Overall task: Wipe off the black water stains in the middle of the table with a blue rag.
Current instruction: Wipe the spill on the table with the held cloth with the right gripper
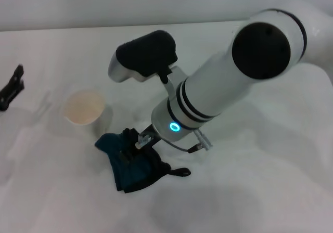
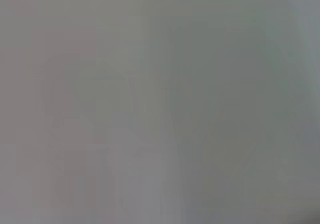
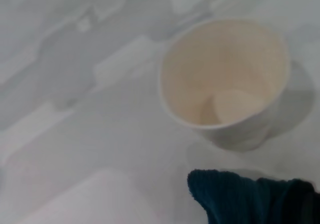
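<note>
The blue rag (image 1: pixel 132 163) lies bunched on the white table (image 1: pixel 250 191) near the middle, its black loop (image 1: pixel 182 172) sticking out to the right. My right gripper (image 1: pixel 139 141) reaches down from the right and is shut on the rag's upper part, pressing it on the table. The rag's edge also shows in the right wrist view (image 3: pixel 250 199). The black water stains are not in view in any frame; the rag may cover them. My left gripper (image 1: pixel 11 87) is moving at the far left edge. The left wrist view shows only plain grey.
A white paper cup (image 1: pixel 83 107) stands upright just left of and behind the rag, close to it; it looks empty in the right wrist view (image 3: pixel 225 79). My right arm's thick white forearm (image 1: pixel 234 82) spans the right middle of the table.
</note>
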